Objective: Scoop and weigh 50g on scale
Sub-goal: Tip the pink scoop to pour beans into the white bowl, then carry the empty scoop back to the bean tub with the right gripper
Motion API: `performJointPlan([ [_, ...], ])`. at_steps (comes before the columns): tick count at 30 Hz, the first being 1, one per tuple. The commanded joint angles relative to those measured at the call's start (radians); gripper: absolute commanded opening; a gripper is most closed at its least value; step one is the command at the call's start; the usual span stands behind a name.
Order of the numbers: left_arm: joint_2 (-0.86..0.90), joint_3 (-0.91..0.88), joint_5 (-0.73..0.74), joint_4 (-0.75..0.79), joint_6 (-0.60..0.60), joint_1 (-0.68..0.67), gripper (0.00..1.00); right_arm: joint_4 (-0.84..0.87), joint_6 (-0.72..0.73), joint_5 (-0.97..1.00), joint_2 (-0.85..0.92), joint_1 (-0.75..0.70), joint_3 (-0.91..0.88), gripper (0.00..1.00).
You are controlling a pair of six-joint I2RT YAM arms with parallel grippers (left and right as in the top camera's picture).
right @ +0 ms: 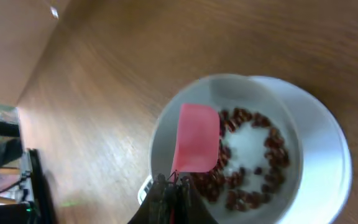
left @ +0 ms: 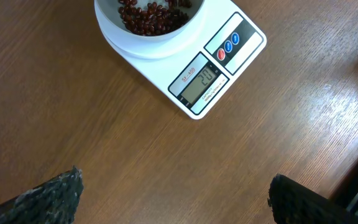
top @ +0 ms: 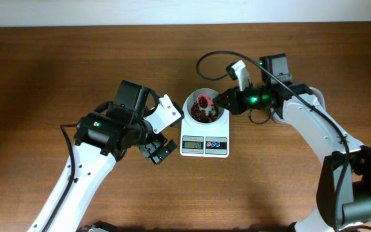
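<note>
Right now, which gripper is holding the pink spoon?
The right gripper, shut on the pink spoon over the bowl; the left gripper is open and empty beside the scale.

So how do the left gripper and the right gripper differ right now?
The left gripper is open and empty; the right gripper is shut on the pink spoon. The left gripper hangs over the table beside the scale, off its front left corner; the right gripper reaches to the bowl, holding the spoon over the beans. Both are close to the scale.
</note>
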Motion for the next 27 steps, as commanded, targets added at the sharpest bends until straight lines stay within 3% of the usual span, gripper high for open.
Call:
performJointPlan([
  [1, -0.009, -0.003, 0.003, 0.001, 0.016, 0.005, 0.99, -0.053, -0.01, 0.215, -0.043, 0.034, 0.036, 0.04],
  [7, -0.009, -0.003, 0.003, 0.001, 0.016, 0.005, 0.99, -0.128, -0.011, 0.19, -0.066, 0.042, 0.141, 0.04],
  [10, -0.009, -0.003, 0.003, 0.001, 0.016, 0.005, 0.99, -0.196, -0.011, 0.278, -0.057, 0.051, 0.138, 0.04],
  [15, -0.009, -0.003, 0.003, 0.001, 0.016, 0.005, 0.99, -0.198, -0.011, 0.262, -0.058, 0.113, 0.14, 0.04],
  [20, -0.009, -0.003, 0.003, 0.001, 0.016, 0.005, 0.99, -0.204, -0.01, 0.462, -0.06, 0.163, 0.144, 0.04],
  [27, -0.009, -0.003, 0.003, 0.001, 0.016, 0.005, 0.99, -0.205, -0.011, 0.529, -0.06, 0.176, 0.151, 0.04],
])
